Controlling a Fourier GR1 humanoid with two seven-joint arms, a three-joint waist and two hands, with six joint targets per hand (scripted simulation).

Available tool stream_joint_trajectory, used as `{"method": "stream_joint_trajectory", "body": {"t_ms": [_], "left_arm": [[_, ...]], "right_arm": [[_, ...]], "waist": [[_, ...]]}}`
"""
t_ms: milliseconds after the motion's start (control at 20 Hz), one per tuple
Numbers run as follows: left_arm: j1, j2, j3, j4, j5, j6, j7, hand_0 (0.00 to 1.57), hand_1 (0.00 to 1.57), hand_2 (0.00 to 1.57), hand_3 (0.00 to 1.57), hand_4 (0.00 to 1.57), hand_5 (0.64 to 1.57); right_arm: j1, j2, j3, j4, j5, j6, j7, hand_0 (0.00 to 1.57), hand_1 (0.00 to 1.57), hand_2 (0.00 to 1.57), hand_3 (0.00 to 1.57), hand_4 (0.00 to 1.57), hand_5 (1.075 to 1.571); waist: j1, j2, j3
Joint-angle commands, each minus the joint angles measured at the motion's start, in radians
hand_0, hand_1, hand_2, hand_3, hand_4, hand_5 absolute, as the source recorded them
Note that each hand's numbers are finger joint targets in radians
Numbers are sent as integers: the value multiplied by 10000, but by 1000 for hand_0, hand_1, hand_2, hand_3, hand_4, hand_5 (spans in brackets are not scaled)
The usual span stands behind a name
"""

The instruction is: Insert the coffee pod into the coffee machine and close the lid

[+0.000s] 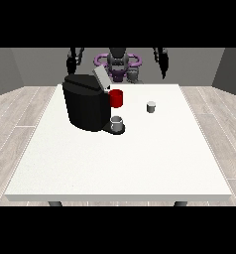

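- The pod (151, 107) stands upright by itself on the bench (120, 163), nearer the far edge than the near one and somewhat toward the view's right side, well apart from both hands.
- The machine (86, 101) sits toward the far corner at the view's left, with its lid (101, 78) tilted up and open. Its red pod holder shows at its side and a grey cup (117, 123) stands on its tray at the front.
- Both hands hang down by the robot's hips, behind the far edge. The hand at the view's left (70, 63) and the hand at the view's right (164, 67) hold nothing; how their fingers lie I cannot tell from here.
- Nothing of the task looks begun: pod on the bench, lid up.
- Risks as I judge them: the pod is small, so fingers closing off-centre could tip it or send it rolling toward an edge.
- A reach across to the machine could knock the red pod holder or bump the raised lid shut before the pod is in.
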Motion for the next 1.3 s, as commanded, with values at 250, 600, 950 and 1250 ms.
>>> {"method": "stream_joint_trajectory", "body": {"t_ms": [250, 600, 950, 1250], "left_arm": [[443, 1047, -587, 27, -969, -1140, -949, 0, 0, 0, 0, 0, 1571], [-380, 1829, -772, 408, -2098, -1495, -1372, 0, 0, 0, 0, 0, 1571], [-2562, 2963, 191, 2137, -2364, -2085, -436, 0, 0, 0, 0, 0, 1571], [-3509, 3654, 302, 3701, -3135, -2338, -546, 0, 0, 0, 0, 0, 1571]], "right_arm": [[302, -30, -153, 409, -59, 171, -34, 0, 0, 0, 0, 0, 1571], [-361, 152, -405, 776, 1649, -1870, -356, 0, 0, 0, 0, 0, 1571], [-1329, 952, 707, 476, 2358, -2255, 71, 0, 0, 0, 0, 0, 1571], [-1562, 912, 756, 357, 2229, -1995, 386, 0, 0, 0, 0, 0, 1571]], "waist": [[83, -576, -342], [-103, -51, -341], [-853, 1069, -344], [-1607, 1696, -347]]}}
